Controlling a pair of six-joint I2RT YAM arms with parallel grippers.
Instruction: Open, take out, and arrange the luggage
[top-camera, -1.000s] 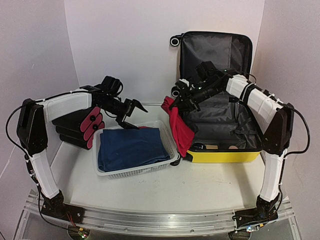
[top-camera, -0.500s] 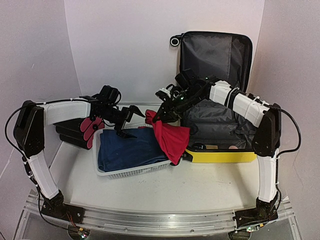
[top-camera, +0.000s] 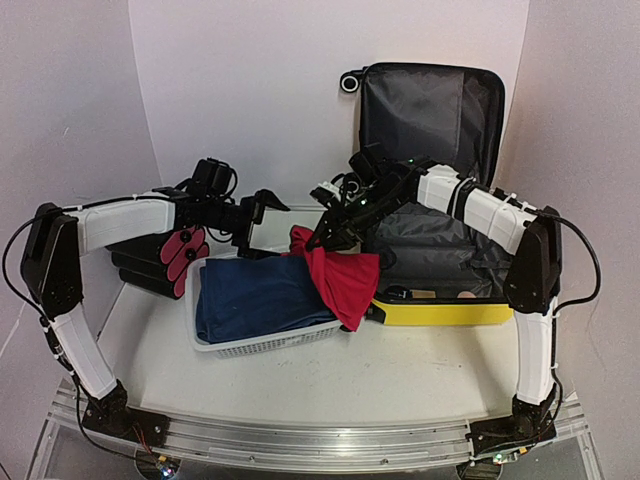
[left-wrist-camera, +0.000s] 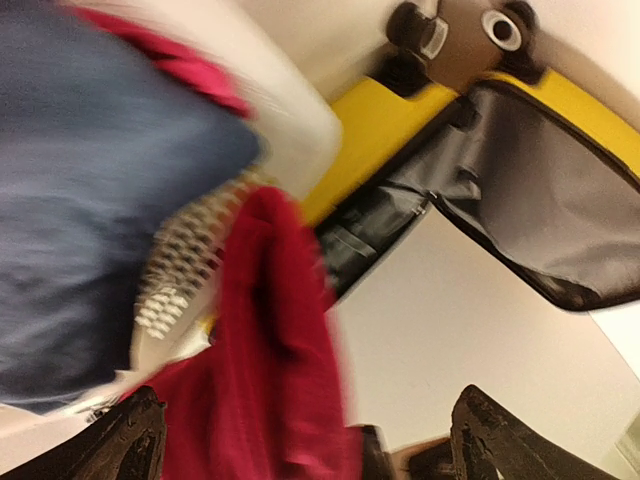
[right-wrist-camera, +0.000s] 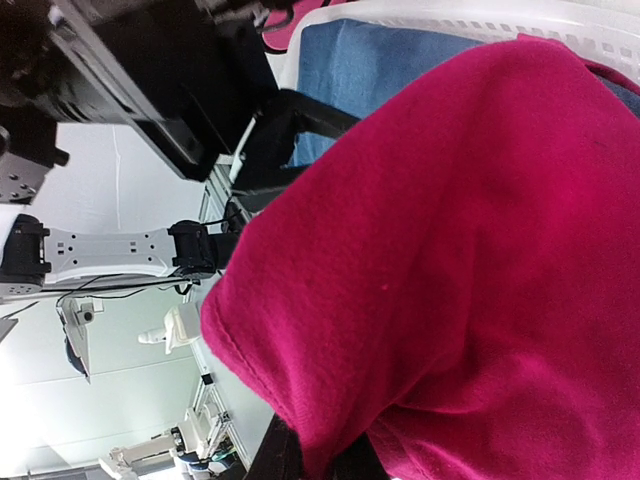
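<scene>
Luggage (top-camera: 450, 312) stands open at 2 o'clock on the counter (top-camera: 400, 370). Its lid (top-camera: 430, 105) is upright against the back wall and the grey lining is exposed.

Change noted: a second ago the red garment (top-camera: 345, 285) hung at the luggage's 9 o'clock edge. It now hangs across the 3 o'clock rim of the white basket (top-camera: 270, 345), clear of the shell. The right pincer (top-camera: 322, 238) is clenched on the garment's upper fold, and red cloth fills most of the right wrist view.

Over the same interval the left pincer (top-camera: 258, 222) has spread to fully released and holds nothing. It sits at the basket's 12 o'clock, turned toward the garment. In the left wrist view the cloth hangs between its two fingertips (left-wrist-camera: 130, 440), and contact cannot be confirmed.

A blue garment (top-camera: 260, 295) already lies flat in the basket. A black case (top-camera: 150, 265) with pink ends rests at 9 o'clock.

Assessment: opening is done and removal is well under way. The spread left pincer suggests a handover or a two-handed laying-out is intended. Small items remain at the luggage's near edge and cannot be identified.
</scene>
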